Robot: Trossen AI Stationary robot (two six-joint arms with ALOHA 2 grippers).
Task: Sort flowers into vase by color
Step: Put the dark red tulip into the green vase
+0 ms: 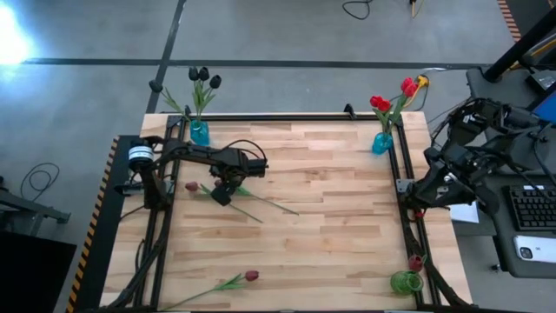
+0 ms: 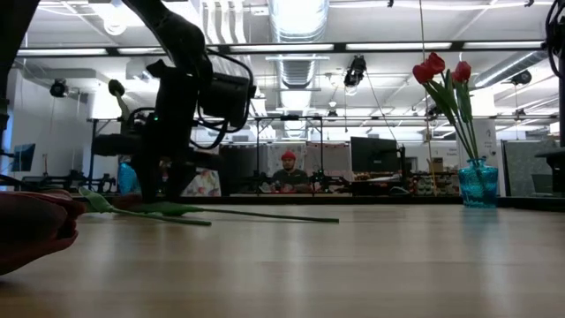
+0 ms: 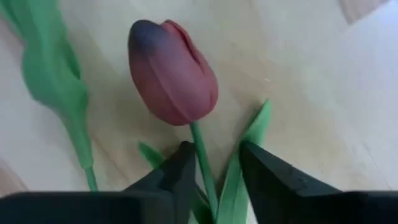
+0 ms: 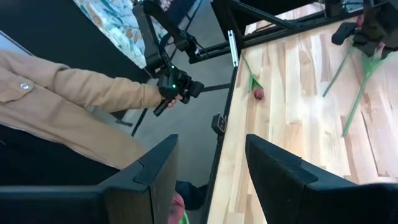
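Note:
Two tulips lie side by side on the table's left half. One has a maroon head (image 3: 174,74) and the other a dark red head (image 1: 191,186); their stems (image 1: 269,207) run toward the middle. My left gripper (image 1: 222,193) is down over them, open, with a finger on each side of the maroon tulip's stem (image 3: 199,143) just below the head. A third tulip (image 1: 251,276), red, lies near the near edge. The left blue vase (image 1: 199,132) holds black tulips and the right blue vase (image 1: 381,142) holds red ones. My right gripper (image 4: 211,168) waits open above the table's right side. My left gripper comes from above, pointing down, with its fingers (image 3: 180,171) across the maroon tulip's stem (image 3: 200,155) just under the head. The stem and a leaf lie on the table in the gap. Whether a finger touches them I cannot tell.
Black frame rails (image 1: 165,217) run along the left, right (image 1: 408,217) and far sides of the table. A green object (image 1: 406,282) and a red head (image 1: 415,261) sit at the near right corner. A person's beige sleeve (image 4: 68,93) shows beside the table.

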